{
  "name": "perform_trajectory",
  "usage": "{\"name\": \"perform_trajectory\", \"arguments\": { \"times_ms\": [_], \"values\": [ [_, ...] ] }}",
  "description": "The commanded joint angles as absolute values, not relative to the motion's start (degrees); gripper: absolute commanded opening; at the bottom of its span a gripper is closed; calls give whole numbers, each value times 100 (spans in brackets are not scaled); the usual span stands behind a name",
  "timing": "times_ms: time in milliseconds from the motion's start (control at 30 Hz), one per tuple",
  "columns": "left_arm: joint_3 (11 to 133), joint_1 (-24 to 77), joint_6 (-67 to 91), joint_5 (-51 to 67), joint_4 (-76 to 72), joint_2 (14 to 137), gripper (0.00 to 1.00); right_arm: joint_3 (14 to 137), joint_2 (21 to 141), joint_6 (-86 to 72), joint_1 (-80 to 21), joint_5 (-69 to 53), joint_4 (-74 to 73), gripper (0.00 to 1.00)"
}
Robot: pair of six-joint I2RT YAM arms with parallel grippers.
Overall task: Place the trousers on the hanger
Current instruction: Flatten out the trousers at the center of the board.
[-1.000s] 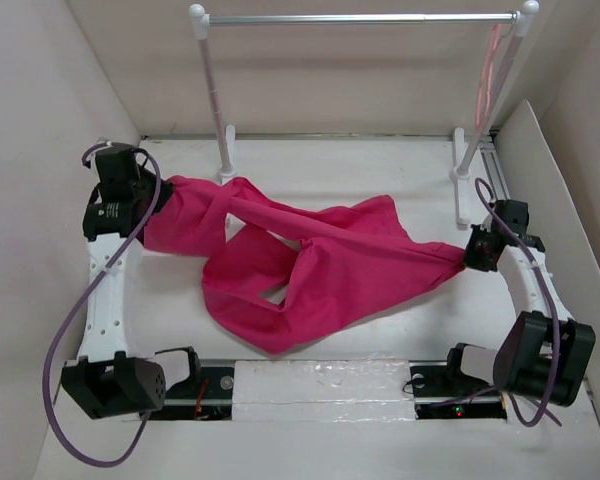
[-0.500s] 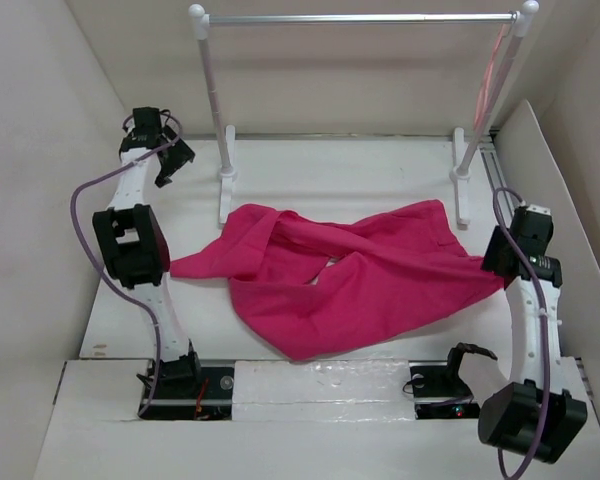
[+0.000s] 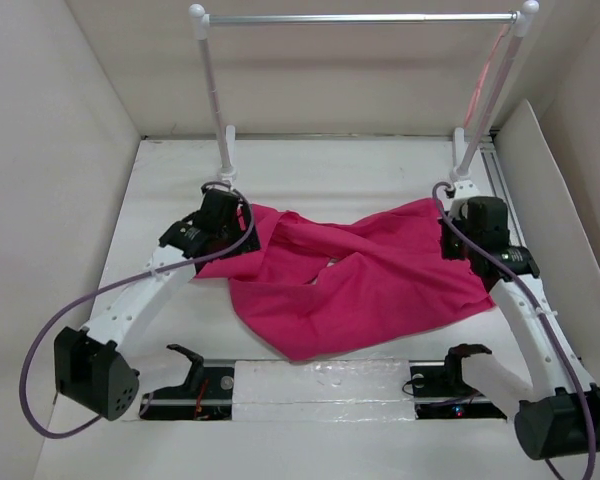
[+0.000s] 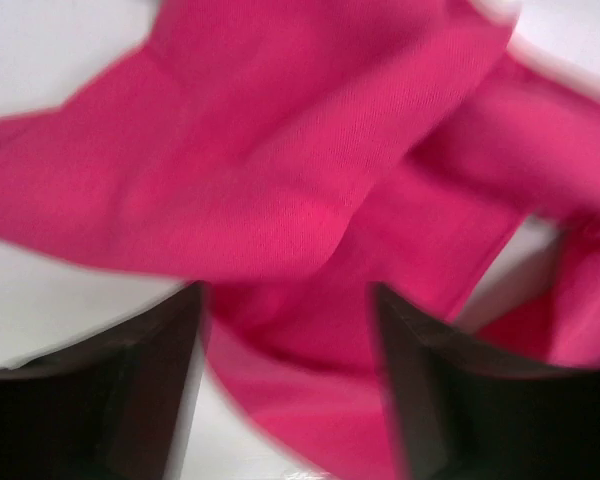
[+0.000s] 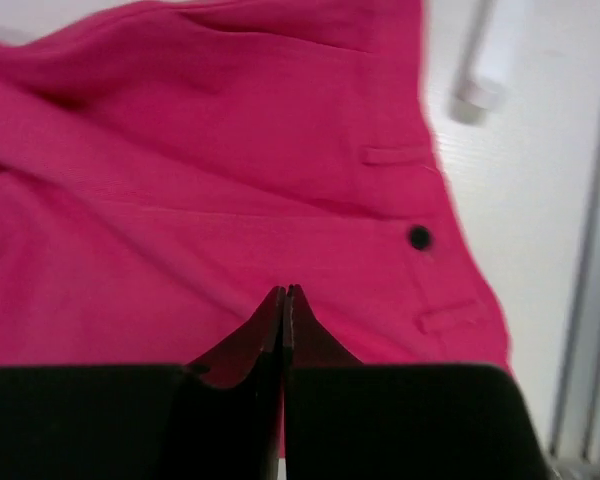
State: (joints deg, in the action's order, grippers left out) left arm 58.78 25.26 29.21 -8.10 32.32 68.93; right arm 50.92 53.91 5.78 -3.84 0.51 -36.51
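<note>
Reaching left gripper (image 4: 285, 300): jaws apart over the trousers (image 3: 350, 270), probably to pinch a fold.
Right gripper (image 5: 282, 295): closed, empty, above waist button (image 5: 419, 237).
Hanger (image 3: 483, 80): hangs on rack (image 3: 360, 18).

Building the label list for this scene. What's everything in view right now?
trousers: 1, magenta, crumpled mid-table
button: 1, dark, on trousers' waist
hanger: 1, pale pink, hanging at rack's right end
rack: 1, white posts and silver bar, back of table
table: 1, white, under everything
arms: 2, white and black, either side of trousers
left tool: 1, black, open over trousers' left end
right tool: 1, black, shut, over waist
</note>
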Motion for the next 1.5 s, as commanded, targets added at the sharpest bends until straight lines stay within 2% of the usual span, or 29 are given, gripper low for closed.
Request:
{"name": "perform_trajectory", "arguments": {
  "times_ms": [0, 33, 133, 233, 467, 567, 633, 667, 700, 733, 767, 900, 967, 1000, 1033, 1133, 1200, 1333, 1400, 1467],
  "values": [
    [5677, 2995, 3093, -809, 3629, 6697, 82, 4975, 5440, 642, -921, -325, -3024, 5],
    [5739, 3145, 3172, -1078, 3865, 6836, 85, 4983, 5580, 685, -1140, -334, -2997, 25],
    [5906, 3559, 3322, -1711, 4043, 7504, 88, 5001, 5748, 817, -1335, -632, -2883, 66],
    [6047, 3735, 3322, -2143, 3842, 8023, 88, 4914, 5731, 835, -1528, -896, -2664, 77],
    [6152, 3735, 3279, -3163, 3622, 8973, 87, 4475, 5476, 624, -1723, -1011, -2443, 78],
    [6266, 3735, 3322, -3515, 3542, 9360, 78, 4351, 5414, 563, -1775, -1037, -2400, 78],
    [6381, 3735, 3348, -3716, 3603, 9545, 58, 4281, 5362, 528, -1880, -1046, -2373, 78],
    [6442, 3735, 3357, -3787, 3638, 9554, 44, 4272, 5361, 527, -1881, -976, -2373, 78],
    [6486, 3735, 3375, -3805, 3769, 9502, 24, 4228, 5344, 536, -1933, -923, -2364, 78],
    [6504, 3735, 3375, -3840, 3823, 9431, 9, 4184, 5370, 536, -1986, -836, -2356, 78],
    [6530, 3735, 3375, -3893, 3858, 9352, 0, 4140, 5414, 527, -1986, -652, -2303, 78],
    [6820, 3735, 3270, -3762, 4436, 8677, 0, 3859, 5738, 318, -1986, -352, -2075, 80],
    [7134, 3735, 3051, -3613, 4648, 8421, 0, 3779, 6106, 282, -1986, -177, -2083, 78],
    [7293, 3735, 2919, -3534, 4867, 8202, 0, 3744, 6239, 238, -1986, -150, -2066, 73],
    [7434, 3735, 2779, -3472, 4991, 8131, 0, 3727, 6388, 185, -1986, -149, -2048, 62],
    [8391, 3622, 2427, -3769, 5860, 8156, 0, 3726, 6819, 114, -1934, -53, -2039, 53],
    [9348, 3472, 2207, -3797, 6473, 8463, 0, 3744, 6986, 79, -1934, -35, -2022, 52],
    [9878, 3157, 2048, -3877, 6240, 8700, 0, 3753, 7198, 53, -1802, -35, -2057, 55],
    [10107, 2586, 1743, -3929, 5779, 8973, 0, 3657, 7207, 18, -1802, -35, -2083, 56],
    [10422, 1805, 1486, -3491, 5415, 9333, 0, 3551, 7111, 9, -1749, -35, -2065, 56]
  ]
}}
